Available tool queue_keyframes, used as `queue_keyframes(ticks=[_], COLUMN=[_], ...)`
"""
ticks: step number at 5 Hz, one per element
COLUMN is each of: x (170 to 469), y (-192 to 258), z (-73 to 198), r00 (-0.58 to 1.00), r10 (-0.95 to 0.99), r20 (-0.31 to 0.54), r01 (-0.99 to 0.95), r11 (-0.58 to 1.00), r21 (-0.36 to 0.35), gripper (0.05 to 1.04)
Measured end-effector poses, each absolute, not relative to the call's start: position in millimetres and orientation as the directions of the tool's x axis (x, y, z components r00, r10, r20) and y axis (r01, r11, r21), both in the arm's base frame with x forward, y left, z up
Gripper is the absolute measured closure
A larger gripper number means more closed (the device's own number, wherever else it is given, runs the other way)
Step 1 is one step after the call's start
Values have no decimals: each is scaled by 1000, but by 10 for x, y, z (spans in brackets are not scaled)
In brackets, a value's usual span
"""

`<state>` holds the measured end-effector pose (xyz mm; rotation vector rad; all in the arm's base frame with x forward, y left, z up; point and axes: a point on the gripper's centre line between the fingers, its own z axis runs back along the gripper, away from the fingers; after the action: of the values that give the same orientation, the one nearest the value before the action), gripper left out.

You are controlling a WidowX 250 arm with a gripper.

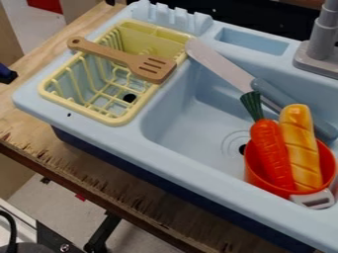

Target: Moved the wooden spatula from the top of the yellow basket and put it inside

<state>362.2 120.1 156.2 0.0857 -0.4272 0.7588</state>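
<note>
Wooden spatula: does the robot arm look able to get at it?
Probably yes: the wooden spatula lies uncovered across the yellow basket, open from above, though the arm's reach can't be judged.

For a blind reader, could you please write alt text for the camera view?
A wooden spatula lies across the top of a yellow basket, at the left of a light blue toy sink. At the right, a red pot holds a toy carrot and bread loaf, with a knife behind.
</note>
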Motion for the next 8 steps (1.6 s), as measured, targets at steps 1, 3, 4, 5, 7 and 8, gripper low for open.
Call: queue_keyframes(ticks=[1, 3, 4, 5, 7, 8], x=[3591, 3405, 3329, 3178, 2983, 2943], y=[1195, 1177, 1201, 1178, 1113, 1077], z=[1424, 1382, 1467, 1375, 1385, 1339], r00=[657, 633, 557, 443, 384, 291], r10=[657, 706, 782, 852, 875, 911], r20=[371, 316, 280, 277, 295, 291], r01=[-688, -733, -810, -892, -920, -955], r11=[723, 679, 586, 450, 390, 295], r21=[-61, -48, -26, 42, 43, 31], gripper=[93, 93, 92, 93, 93, 93])
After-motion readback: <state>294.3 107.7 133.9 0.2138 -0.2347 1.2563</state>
